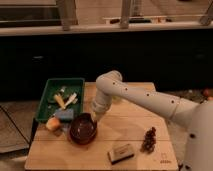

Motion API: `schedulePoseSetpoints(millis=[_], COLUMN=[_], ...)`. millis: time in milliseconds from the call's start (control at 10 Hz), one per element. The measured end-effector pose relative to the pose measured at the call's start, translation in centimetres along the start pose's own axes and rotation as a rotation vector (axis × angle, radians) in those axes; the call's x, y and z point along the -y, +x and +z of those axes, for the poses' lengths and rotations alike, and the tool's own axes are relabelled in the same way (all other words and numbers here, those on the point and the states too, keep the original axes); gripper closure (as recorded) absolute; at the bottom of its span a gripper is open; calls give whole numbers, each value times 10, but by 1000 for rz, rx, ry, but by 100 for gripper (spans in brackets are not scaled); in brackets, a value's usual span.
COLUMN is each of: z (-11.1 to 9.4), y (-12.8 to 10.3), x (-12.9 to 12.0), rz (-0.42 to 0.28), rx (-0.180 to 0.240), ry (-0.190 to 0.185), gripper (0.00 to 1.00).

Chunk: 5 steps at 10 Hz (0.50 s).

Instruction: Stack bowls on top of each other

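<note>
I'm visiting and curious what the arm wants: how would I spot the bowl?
Find the wooden table, then the green tray at its left. Just in front of the tray, beside the end effector, sits the bowl: round, glossy, dark reddish-brown, wider than its small neighbours.

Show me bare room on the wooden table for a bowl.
Bare: the wooden table's middle, between the glossy brown bowl, tan rectangular block and dark cluster; also the front left corner. Crowded: the left side, with green tray, orange fruit, bowl, and the gripper at the bowl's back rim.
</note>
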Motion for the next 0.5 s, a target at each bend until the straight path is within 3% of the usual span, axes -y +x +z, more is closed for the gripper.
schedulePoseSetpoints(millis=[300,500], z=[6,9], y=[9,13], x=[2,3], rz=[-18,-21], rx=[29,33], ry=[10,16], gripper=[24,24])
